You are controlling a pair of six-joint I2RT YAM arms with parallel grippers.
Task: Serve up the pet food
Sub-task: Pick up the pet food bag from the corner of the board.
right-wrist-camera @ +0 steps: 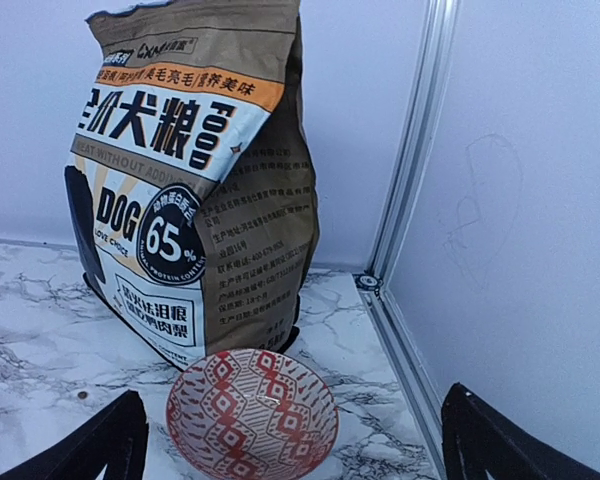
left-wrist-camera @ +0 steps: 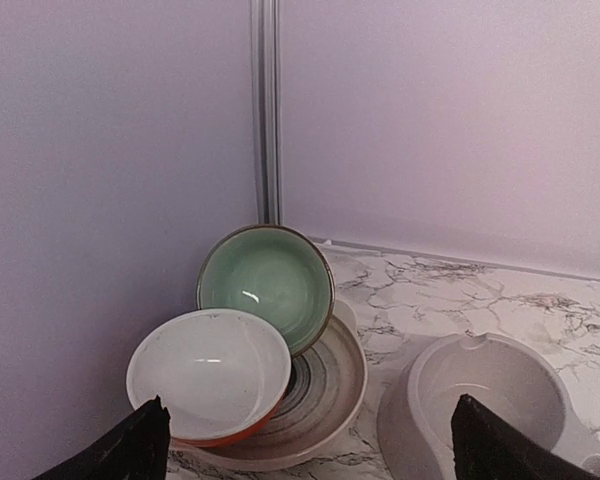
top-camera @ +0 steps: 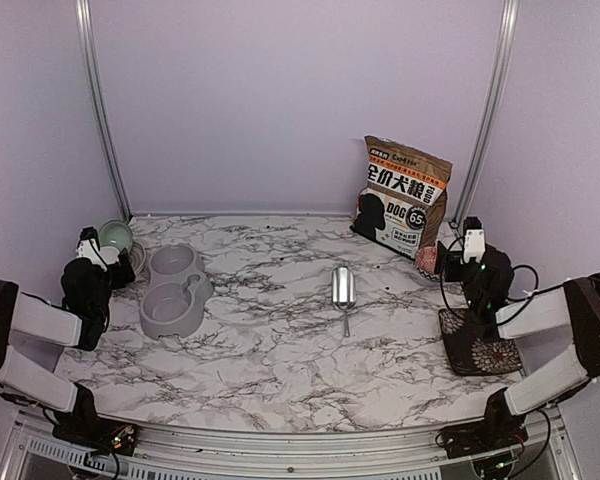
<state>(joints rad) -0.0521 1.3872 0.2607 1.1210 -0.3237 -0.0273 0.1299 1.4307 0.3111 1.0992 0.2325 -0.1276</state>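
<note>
A few stray bits of kibble lie on the table. The brown-and-white dog-food bag (top-camera: 402,195) stands upright at the back right; it fills the upper left of the right wrist view (right-wrist-camera: 195,180). A red-patterned small bowl (right-wrist-camera: 252,415) sits empty in front of it, below and ahead of my right gripper's (right-wrist-camera: 290,445) open jaws. A grey double pet feeder (top-camera: 173,290) lies at the left, both wells empty. A metal scoop (top-camera: 343,287) lies mid-table. My left gripper (left-wrist-camera: 310,445) is open and empty, facing the back left corner beside the feeder (left-wrist-camera: 490,395).
In the back left corner a green bowl (left-wrist-camera: 267,285) and a white bowl with an orange outside (left-wrist-camera: 208,372) lean on a striped plate (left-wrist-camera: 325,385). A dark patterned square mat (top-camera: 477,340) lies under the right arm. Walls and metal rails close both corners.
</note>
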